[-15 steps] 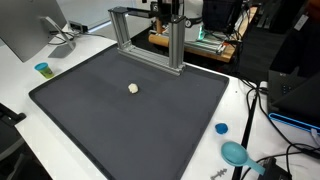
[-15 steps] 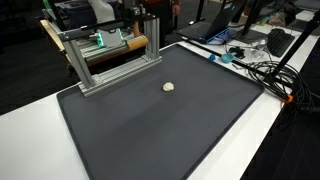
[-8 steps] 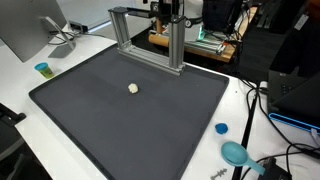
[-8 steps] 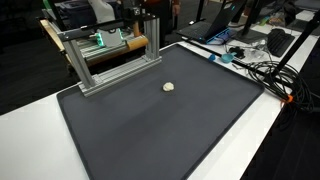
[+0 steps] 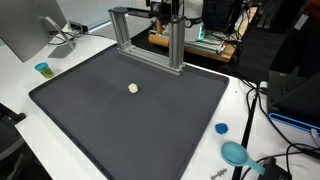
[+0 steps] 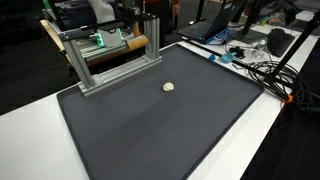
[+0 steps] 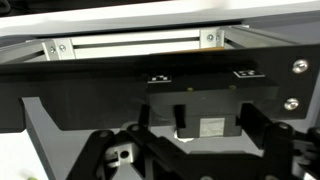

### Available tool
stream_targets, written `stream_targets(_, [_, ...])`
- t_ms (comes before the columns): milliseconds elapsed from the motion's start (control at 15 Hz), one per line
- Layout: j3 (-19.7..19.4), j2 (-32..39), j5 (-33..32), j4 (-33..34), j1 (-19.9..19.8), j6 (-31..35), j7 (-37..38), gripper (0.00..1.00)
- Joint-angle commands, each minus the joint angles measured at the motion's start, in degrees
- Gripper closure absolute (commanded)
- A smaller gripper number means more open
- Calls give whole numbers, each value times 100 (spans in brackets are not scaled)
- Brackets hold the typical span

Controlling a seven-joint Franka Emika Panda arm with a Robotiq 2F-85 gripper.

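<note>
You are hovering the gripper (image 7: pixel 185 165) close against the aluminium frame (image 7: pixel 130 44), which is standing at the far edge of the dark mat (image 5: pixel 100 115), in the upper middle of exterior view 1 and the upper left of exterior view 2. Its fingers (image 7: pixel 105 150) are spreading wide along the bottom of the wrist view, grasping nothing.

I judge this to be an approach, with no contact made. The jaws are already lined up for closing, since a black plate (image 7: pixel 160 85) is filling the view between them.

The small off-white lump (image 5: pixel 133 88) is lying mid-mat, well apart from the frame. A blue cap (image 5: pixel 221 128) is sitting off the mat at lower right.

The white marks on the plate are too small to read, and no brand is showing.
</note>
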Motion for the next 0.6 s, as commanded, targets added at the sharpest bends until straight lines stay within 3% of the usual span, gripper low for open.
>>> stream_targets(0, [-72, -85, -56, -16, 21, -244, -133, 19])
stream_targets(67, [-82, -122, -52, -24, 22, -289, -149, 22])
stream_targets(200, [-95, -167, -19, -16, 45, -342, -160, 46])
stream_targets(333, [-97, -200, 38, 4, 74, -345, -134, 53])
stream_targets(467, [-64, -221, 56, 46, 102, -368, -58, 67])
stream_targets(533, [-41, -212, 37, 62, 74, -369, 13, 67])
